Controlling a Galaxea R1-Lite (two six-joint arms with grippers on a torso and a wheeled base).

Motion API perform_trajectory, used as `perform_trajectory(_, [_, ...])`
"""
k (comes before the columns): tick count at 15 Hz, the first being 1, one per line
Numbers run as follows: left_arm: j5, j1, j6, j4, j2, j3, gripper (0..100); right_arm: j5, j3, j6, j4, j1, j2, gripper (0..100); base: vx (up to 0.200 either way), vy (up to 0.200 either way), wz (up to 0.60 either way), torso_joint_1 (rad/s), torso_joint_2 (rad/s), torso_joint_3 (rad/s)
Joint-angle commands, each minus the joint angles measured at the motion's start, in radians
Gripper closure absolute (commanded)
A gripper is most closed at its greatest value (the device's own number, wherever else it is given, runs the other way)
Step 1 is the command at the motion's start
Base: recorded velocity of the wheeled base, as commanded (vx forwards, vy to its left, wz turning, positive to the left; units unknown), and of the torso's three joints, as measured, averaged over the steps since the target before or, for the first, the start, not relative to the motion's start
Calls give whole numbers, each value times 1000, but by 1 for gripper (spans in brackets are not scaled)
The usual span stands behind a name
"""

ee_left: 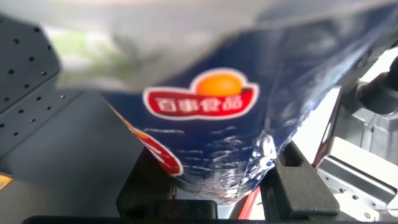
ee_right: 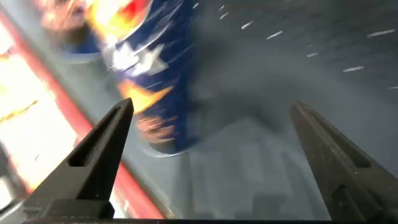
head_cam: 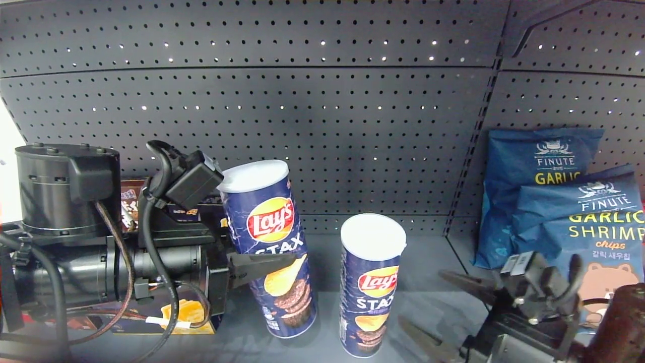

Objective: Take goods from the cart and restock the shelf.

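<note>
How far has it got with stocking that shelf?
Done: one chip can stands upright on the shelf. In hand: the left jaws clamp a second can, tilted beside it, not yet released. Left: setting it upright and letting go; the right jaws are open and empty.

Head: you looked forward and down onto the shelf (head_cam: 433, 302).
Left wrist: you sat tight against the head view's tilted can (ee_left: 211, 124).
Right wrist: you sat low over the shelf.
</note>
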Motion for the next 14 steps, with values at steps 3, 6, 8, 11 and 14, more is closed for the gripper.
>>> perform_trajectory(3, [15, 2, 0, 0, -5, -3, 100, -16, 169, -30, 182, -336, -461, 0, 0, 0, 0, 0, 0, 0])
perform_trajectory(6, [49, 4, 0, 0, -9, -13, 100, -73, 168, -30, 619, -518, -858, 0, 0, 0, 0, 0, 0, 0])
perform_trajectory(8, [62, 1, 0, 3, -37, 0, 100, -134, 169, -31, 871, -632, -1082, 0, 0, 0, 0, 0, 0, 0])
perform_trajectory(11, [65, 1, 0, 4, -42, 1, 100, -133, 152, -39, 1239, -724, -1423, 0, 0, 0, 0, 0, 0, 0])
perform_trajectory(14, [64, 1, 2, 6, -54, 4, 100, -127, 161, -5, 1200, -725, -1434, 0, 0, 0, 0, 0, 0, 0])
